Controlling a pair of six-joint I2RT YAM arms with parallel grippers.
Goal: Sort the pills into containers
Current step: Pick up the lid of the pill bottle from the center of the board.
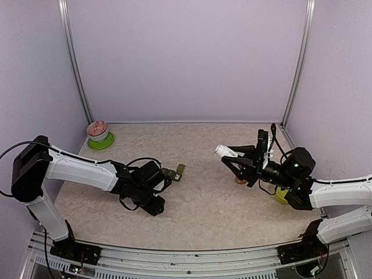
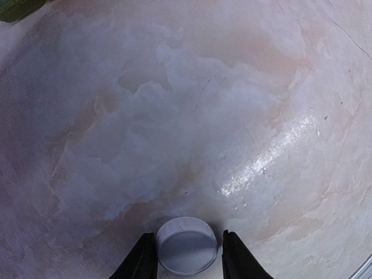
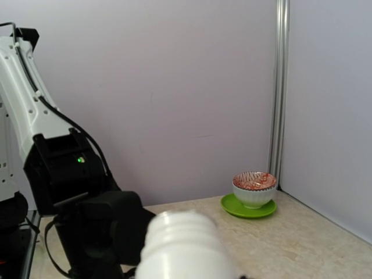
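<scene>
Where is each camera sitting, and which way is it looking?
Top: above and behind, looking down at the table; left arm and right arm show.
Left wrist: faces down at a white cap between its claw fingers.
Right wrist: looks sideways past its white bottle toward the left arm.
Top and right wrist share the bowl.

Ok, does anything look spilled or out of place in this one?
Yes. The white plastic bottle in the right gripper is held nearly level above the beige marbled table and looks uncapped. An orange object sits on the table near it, possibly a container, though it is too hidden to tell.
</scene>
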